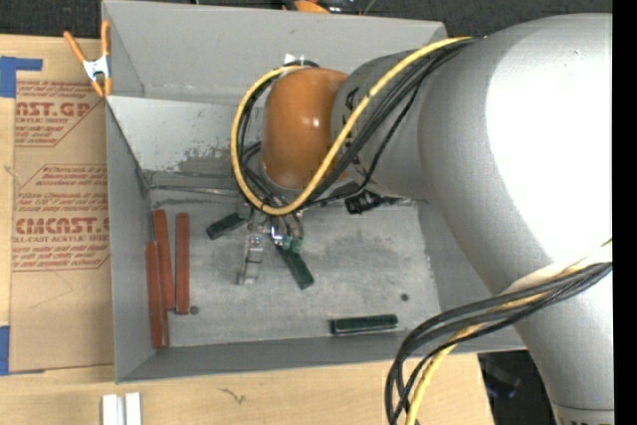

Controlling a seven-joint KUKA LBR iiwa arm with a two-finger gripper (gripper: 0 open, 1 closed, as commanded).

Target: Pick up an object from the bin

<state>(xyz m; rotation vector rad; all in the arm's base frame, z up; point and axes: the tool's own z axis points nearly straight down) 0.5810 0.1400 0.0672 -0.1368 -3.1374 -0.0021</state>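
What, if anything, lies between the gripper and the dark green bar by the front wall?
Mostly bare bin floor reaches the dark green bar. One short dark green piece sits at the gripper on that line; whether it is loose or part of the arm, I cannot tell.

Three red-brown sticks (pixel 182 264) at left, dark flat bar (pixel 364 323) lower right

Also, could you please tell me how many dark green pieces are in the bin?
3 dark green pieces: one left of the claw in the view, one right of it, one by the bin's near wall. The arm may hide more.
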